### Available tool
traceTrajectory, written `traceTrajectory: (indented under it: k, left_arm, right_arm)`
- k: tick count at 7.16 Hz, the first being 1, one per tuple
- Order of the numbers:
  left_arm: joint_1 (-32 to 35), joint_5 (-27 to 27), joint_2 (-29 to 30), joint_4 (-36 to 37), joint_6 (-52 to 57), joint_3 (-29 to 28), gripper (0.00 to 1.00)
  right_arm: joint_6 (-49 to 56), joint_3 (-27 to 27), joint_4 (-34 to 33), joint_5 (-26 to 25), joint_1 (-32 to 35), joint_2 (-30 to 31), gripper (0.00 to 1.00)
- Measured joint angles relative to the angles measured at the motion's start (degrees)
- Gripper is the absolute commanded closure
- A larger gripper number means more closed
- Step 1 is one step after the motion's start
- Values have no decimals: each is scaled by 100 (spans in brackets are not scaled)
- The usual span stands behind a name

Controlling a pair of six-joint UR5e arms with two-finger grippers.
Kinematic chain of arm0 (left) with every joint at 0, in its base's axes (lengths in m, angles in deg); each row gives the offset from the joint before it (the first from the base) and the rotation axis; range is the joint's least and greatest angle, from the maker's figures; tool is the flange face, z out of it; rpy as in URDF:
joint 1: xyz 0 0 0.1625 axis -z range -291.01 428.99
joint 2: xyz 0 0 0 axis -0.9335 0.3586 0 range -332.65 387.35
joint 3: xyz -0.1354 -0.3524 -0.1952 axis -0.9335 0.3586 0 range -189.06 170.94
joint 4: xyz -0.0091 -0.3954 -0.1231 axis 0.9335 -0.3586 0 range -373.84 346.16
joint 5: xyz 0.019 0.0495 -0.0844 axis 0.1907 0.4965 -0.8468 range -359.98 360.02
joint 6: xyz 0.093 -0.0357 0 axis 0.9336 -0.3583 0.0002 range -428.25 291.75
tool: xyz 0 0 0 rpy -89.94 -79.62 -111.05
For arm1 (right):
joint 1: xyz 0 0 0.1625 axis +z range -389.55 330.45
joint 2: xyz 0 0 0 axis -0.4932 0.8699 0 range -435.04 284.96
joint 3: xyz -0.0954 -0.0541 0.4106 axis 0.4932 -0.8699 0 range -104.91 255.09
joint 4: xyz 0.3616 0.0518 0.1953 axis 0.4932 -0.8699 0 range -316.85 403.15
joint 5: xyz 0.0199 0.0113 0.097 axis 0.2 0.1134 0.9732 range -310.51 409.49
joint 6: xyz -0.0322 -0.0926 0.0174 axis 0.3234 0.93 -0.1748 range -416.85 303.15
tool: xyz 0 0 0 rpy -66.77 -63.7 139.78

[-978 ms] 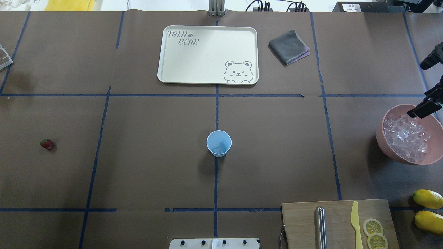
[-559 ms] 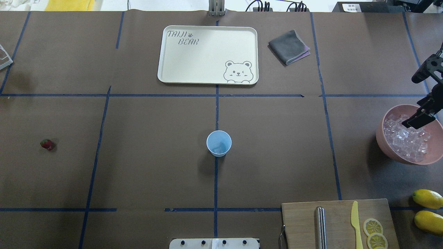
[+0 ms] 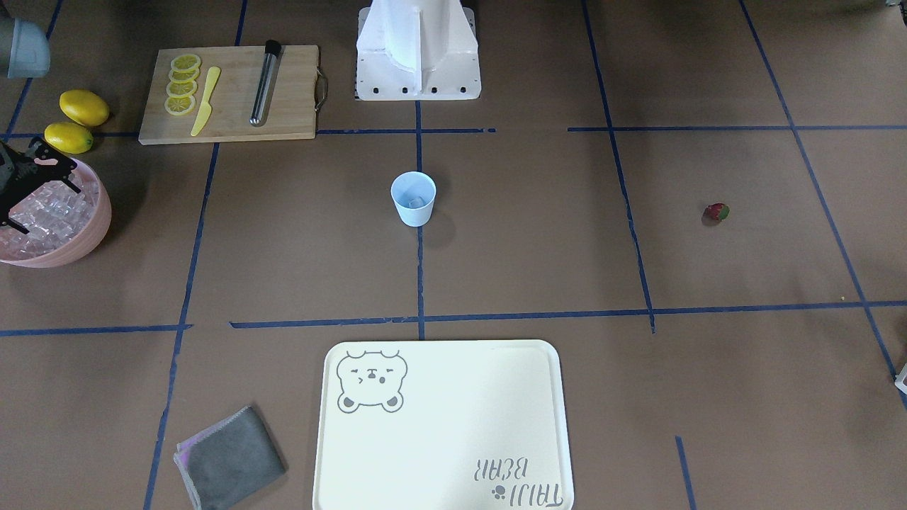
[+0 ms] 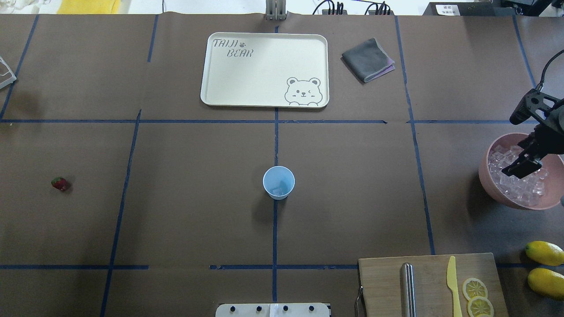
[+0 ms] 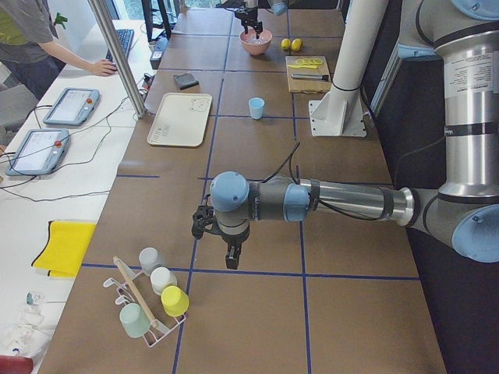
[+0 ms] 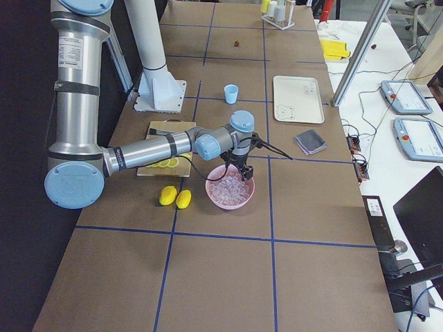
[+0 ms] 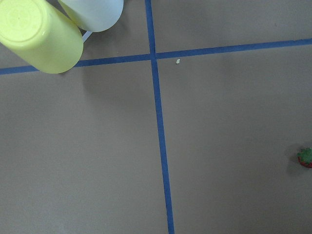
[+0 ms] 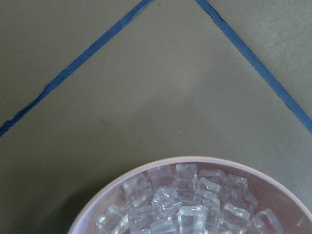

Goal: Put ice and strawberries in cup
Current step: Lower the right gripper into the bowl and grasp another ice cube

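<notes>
Right gripper (image 4: 522,168): hangs low over the ice (image 8: 190,214), inside the rim of the pink bowl (image 4: 488,188). From above we see only a dark block, and its own wrist view shows no fingers, but they are wide apart.
Ice: heaped loosely in the bowl at the right edge of the tabletop. What looks to us like one pale cube lies in the bottom of the cup (image 4: 278,182).
Cup: upright near the middle of the tabletop on the centre tape line, well apart from both the bowl and the strawberry (image 4: 60,183).
Strawberry: lies alone near the left edge, untouched.
Left gripper (image 5: 231,253): hangs above the left end of the tabletop, near the rack of cups (image 5: 152,300). It shows only from the side, so we cannot tell its state.
Step, as we judge it: picking a cube. The berry is not yet done.
Risk at the pinch: the cubes are slick and unstacked, so one may squirt out sideways or two may come up together.
Risk on the carry: the run from the right edge to the middle is long, and a wet cube may slip.
Risk at the drop: the cup is light and narrow, so a low approach could knock it over.
Around: lemons (image 4: 544,253) and cutting board (image 4: 387,281) at the near right corner, with tray (image 4: 264,70) and cloth (image 4: 367,59) along the far edge.
</notes>
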Motion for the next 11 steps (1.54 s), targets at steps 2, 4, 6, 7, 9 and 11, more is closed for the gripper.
traceTrajectory:
  k: [2,4,6,7,9,11]
  left_arm:
    - [0,0,0,0,0,-1,0]
    - [0,0,0,0,0,-1,0]
    - [0,0,0,2,-4,-4,0]
    - [0,0,0,4,-1,-5,0]
    - [0,0,0,1,2,-2,0]
    - [0,0,0,0,2,-1,0]
  right_arm:
    - [0,-32,-7,-109,-78,66,12]
    - [-1,-88,-28,-165,-124,78,20]
    - [-7,-129,-55,-173,-169,84,52]
    - [-8,-144,-63,-174,-200,85,73]
    - [-9,-157,-76,-172,-266,88,94]
    - [-7,-152,-79,-164,-280,92,95]
